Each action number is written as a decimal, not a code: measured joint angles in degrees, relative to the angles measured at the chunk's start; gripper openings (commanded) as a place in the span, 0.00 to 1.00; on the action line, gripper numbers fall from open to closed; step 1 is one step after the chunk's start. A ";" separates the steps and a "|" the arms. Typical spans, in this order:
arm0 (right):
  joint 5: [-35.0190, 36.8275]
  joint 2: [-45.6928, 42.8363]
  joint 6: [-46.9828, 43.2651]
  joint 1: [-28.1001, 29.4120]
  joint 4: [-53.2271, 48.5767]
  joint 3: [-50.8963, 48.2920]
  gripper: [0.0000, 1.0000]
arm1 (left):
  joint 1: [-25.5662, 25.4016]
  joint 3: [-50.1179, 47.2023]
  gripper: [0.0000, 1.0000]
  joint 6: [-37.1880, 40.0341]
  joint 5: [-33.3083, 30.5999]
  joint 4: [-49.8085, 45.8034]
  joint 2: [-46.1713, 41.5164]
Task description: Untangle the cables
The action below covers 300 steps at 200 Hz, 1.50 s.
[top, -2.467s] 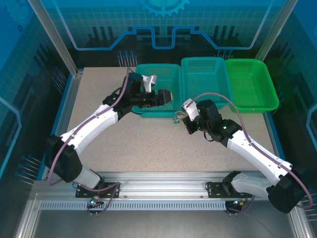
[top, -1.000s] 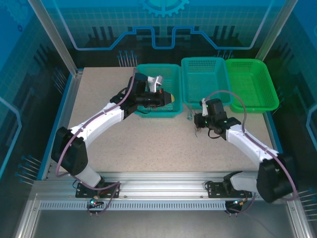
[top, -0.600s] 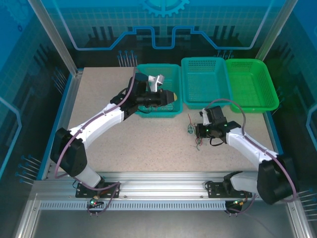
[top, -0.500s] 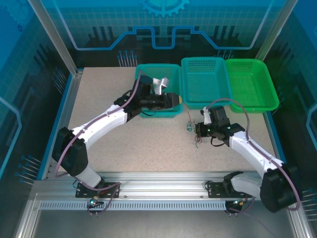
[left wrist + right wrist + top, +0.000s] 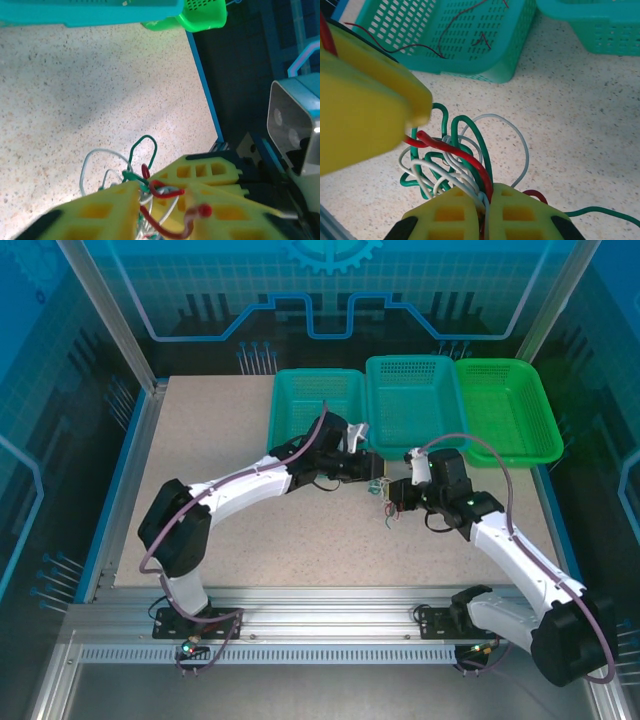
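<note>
1. Top external view: the cables (image 5: pixel 387 512) hang as one small tangle above the table (image 5: pixel 219 442), just off centre toward 3 o'clock. They hang short of the baskets lining the 12 o'clock edge.
2. At the tangle's 3 o'clock, the right hand (image 5: pixel 393 490) is clamped on it. The right wrist view shows its fingers (image 5: pixel 450 220) pressed together on red, green and white strands.
3. From the tangle's 11 o'clock comes the left hand (image 5: pixel 372 468). In the left wrist view its fingers (image 5: pixel 95 220) stand apart with a red strand and several loops between them, so it grips nothing yet.
4. Done so far, as I judge it: a few loose red strands (image 5: pixel 415 46) lie in the teal basket (image 5: pixel 485 60), at 11 o'clock in the right wrist view.
5. Left to do: the green, white and red loops are thoroughly interlaced, so most of the separating lies ahead.
</note>
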 measured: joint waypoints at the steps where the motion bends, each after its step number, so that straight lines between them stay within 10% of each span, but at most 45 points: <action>1: 0.02 0.00 -0.02 0.04 0.00 0.00 0.06 | 0.00 0.00 0.00 -0.04 0.00 0.02 0.00; 233: -0.20 -1.88 11.61 -4.26 6.01 -7.21 0.87 | -0.31 0.04 0.00 -1.27 -0.61 2.40 1.99; 261: 0.72 1.14 11.45 -4.07 11.28 -7.23 0.81 | -0.31 0.04 0.00 -2.80 1.75 3.96 1.99; 300: 7.06 7.61 11.93 -3.50 16.90 -7.48 0.44 | 0.11 0.04 0.00 -5.99 4.07 9.01 1.57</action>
